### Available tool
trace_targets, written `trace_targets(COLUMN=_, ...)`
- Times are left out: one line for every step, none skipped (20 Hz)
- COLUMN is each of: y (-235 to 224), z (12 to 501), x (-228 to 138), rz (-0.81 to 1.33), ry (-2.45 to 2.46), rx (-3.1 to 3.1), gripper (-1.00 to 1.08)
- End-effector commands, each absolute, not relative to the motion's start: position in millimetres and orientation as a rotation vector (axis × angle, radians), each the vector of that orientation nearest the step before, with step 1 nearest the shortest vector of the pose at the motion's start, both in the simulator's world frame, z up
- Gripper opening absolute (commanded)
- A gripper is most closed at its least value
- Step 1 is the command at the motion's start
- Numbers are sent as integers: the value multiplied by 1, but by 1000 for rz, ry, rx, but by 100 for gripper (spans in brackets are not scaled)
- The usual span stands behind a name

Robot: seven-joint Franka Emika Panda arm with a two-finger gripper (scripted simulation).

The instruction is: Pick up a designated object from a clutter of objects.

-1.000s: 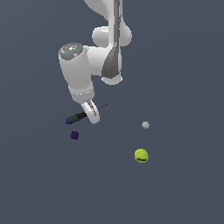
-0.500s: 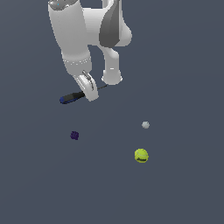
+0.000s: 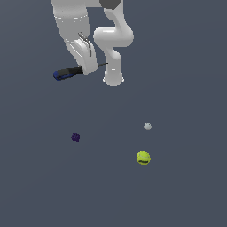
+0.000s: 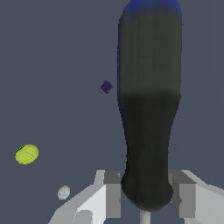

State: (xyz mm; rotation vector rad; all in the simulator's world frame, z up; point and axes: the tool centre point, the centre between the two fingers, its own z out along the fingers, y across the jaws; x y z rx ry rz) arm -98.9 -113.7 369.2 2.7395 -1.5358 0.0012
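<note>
Plainly, the scene line by line:

Screwdriver (image 3: pixel 67 73): held up in the air, well above the floor, lying roughly level; its black-and-blue handle points to the exterior view's left, and the thin dark shaft pokes out on the other side of the fingers.

Gripper (image 3: pixel 87 67): clenched on the screwdriver — in the wrist view the two pads (image 4: pixel 113 192) press the handle's narrow end from either side, close to where the shaft begins.

Purple cube (image 3: pixel 76 137): on the floor, well below the screwdriver.

White ball (image 3: pixel 147 127): on the floor, apart from the cube, towards the exterior view's right.

Yellow-green ball (image 3: pixel 143 157): near the white ball, with a dark seam — possibly a tennis-ball marking, too small to be sure.

Writing: no readable lettering or brand on anything.
</note>
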Motion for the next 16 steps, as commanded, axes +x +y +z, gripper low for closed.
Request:
trace_targets(y=-113, z=390, x=-106, rz=1, ry=-1535, rx=2740, gripper=-100)
trace_targets(y=-113, z=397, x=-108, rz=1, ry=-1535, rx=2740, gripper=-100)
trace_targets(y=-113, z=403, x=-110, rz=1, ry=-1535, rx=2740, gripper=-100)
trace_targets(y=-113, z=409, x=-112, rz=1, ry=-1535, rx=2740, gripper=-100)
trace_targets(y=-113, z=415, x=-114, rz=0, ry=-1534, rx=2741, gripper=-100)
trace_targets(y=-113, z=420, x=-115, rz=0, ry=-1534, rx=2741, gripper=-100)
trace_targets(y=-113, z=424, x=-117, rz=0, ry=-1534, rx=2741, gripper=-100)
trace_targets(y=-113, z=428, x=-118, rz=0, ry=-1534, rx=2741, gripper=-100)
trace_targets(y=-113, z=432, x=-119, rz=0, ry=-1534, rx=2741, gripper=-100)
trace_targets(y=-113, z=435, x=-120, rz=0, ry=-1534, rx=2741, gripper=-100)
trace_targets(y=-113, z=438, x=-120, rz=0, ry=-1534, rx=2741, gripper=-100)
trace_targets(y=-113, z=440, x=-121, rz=0, ry=-1534, rx=2741, gripper=-100)
trace_targets(y=-113, z=442, x=-121, rz=0, ry=-1534, rx=2741, gripper=-100)
trace_targets(y=-113, z=443, x=-121, rz=0, ry=-1533, rx=2742, gripper=-100)
trace_targets(y=-113, z=444, x=-121, rz=0, ry=-1533, rx=2742, gripper=-100)
trace_targets(y=-113, z=444, x=-121, rz=0, ry=-1533, rx=2742, gripper=-100)
